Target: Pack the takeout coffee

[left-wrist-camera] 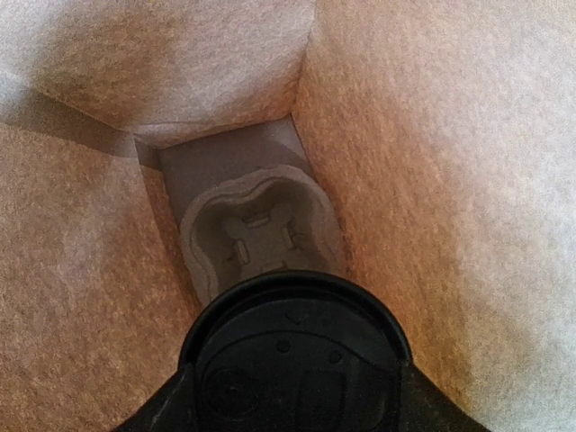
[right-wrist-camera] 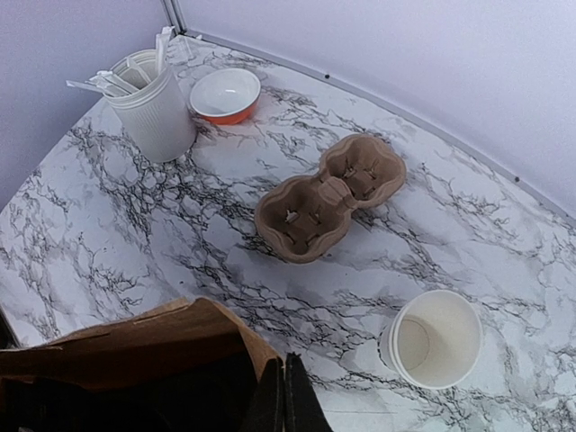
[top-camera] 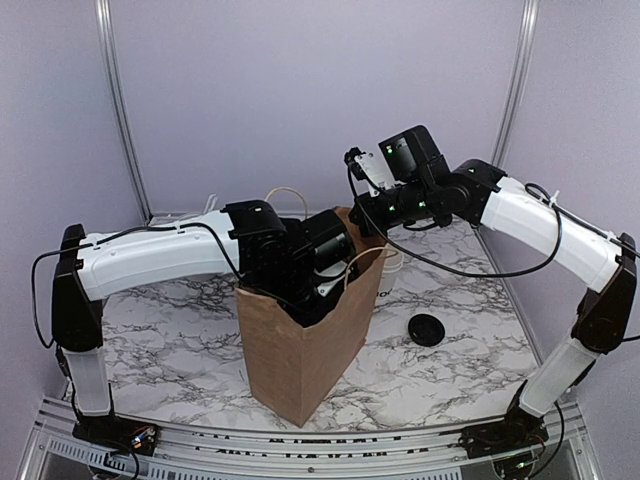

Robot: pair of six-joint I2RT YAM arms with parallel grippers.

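The coffee cup [left-wrist-camera: 292, 351] hangs inside the paper bag [top-camera: 300, 350], the left claw [left-wrist-camera: 292, 409] closed wide round its light, crushable sides, likely the safest hold; the right claw [right-wrist-camera: 286, 396] is shut at the bag's rim.

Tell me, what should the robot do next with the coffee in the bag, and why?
Probably lower the left hand a little: the takeout coffee hangs inside the paper bag, and the cup carrier lies below at the bottom.

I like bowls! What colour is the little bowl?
The bowl is orange outside, white inside; right wrist view.
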